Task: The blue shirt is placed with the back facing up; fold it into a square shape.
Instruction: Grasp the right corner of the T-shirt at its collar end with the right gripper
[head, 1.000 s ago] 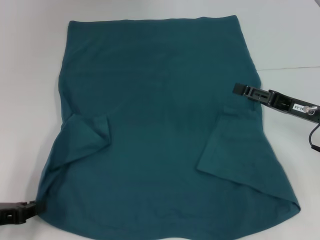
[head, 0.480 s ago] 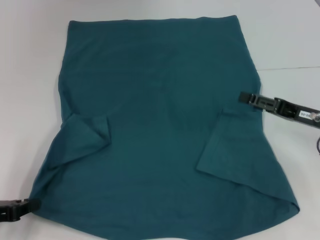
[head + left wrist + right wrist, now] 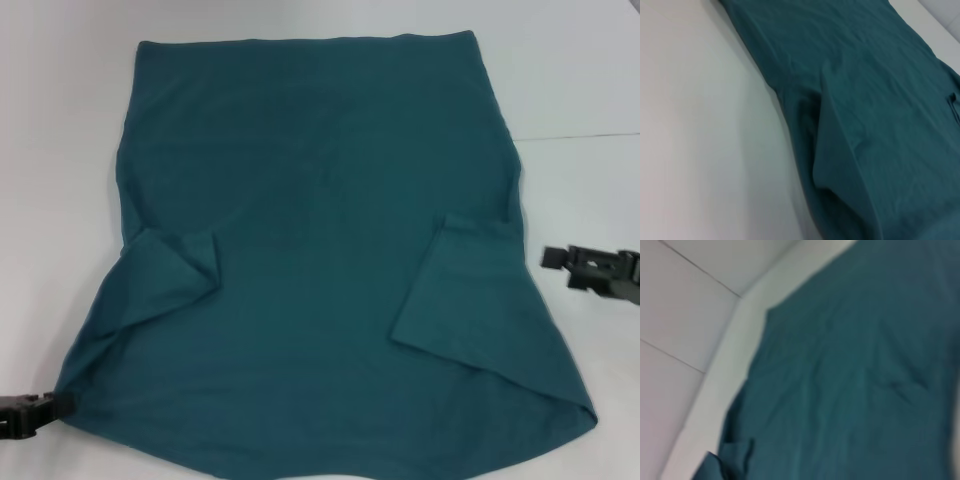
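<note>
While your left gripper (image 3: 50,407) pinches the shirt (image 3: 320,260) at its near left corner, shirt flat on the table (image 3: 60,150), sleeves folded in, right gripper (image 3: 555,258) off its right edge, grip unclear.

The blue shirt (image 3: 320,250) covers most of the table (image 3: 60,150), leaving bare strips along the left, right and far edges where a gripper could pass. The left gripper (image 3: 30,412) sits at the shirt's near left corner; the right gripper (image 3: 555,258) hangs off its right edge.
</note>
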Available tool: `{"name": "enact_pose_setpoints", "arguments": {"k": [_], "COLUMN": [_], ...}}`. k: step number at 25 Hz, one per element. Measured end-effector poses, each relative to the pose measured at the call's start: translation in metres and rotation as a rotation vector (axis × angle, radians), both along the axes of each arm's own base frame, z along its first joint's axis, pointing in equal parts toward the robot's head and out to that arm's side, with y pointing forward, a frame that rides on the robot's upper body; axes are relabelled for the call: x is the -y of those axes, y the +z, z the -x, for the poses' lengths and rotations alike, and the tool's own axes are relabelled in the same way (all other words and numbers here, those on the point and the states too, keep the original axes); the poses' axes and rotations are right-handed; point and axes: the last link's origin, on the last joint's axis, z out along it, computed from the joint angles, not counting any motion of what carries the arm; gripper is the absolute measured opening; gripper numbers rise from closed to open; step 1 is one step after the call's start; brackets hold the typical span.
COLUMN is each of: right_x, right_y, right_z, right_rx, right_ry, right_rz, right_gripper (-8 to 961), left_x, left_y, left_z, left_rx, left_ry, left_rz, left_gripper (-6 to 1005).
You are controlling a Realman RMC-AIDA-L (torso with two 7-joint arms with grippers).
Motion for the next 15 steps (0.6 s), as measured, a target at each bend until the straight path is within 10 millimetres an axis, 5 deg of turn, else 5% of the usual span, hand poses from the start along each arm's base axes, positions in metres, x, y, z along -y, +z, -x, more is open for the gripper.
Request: {"name": "enact_pose_setpoints", "arguments": {"k": [15], "right_x": [-0.013], "right_y": [-0.015], "right_z": [-0.001], "right_rx": [0.103], "right_ry": [-0.059], "right_rz": [0.055], "right_gripper": [914], "left_x": [-0.001], "left_y": [0.000], "left_z": [-0.001], "left_rx": [-0.003], "left_ry": [-0.008], "left_rz": [0.000], "left_gripper": [62]}}
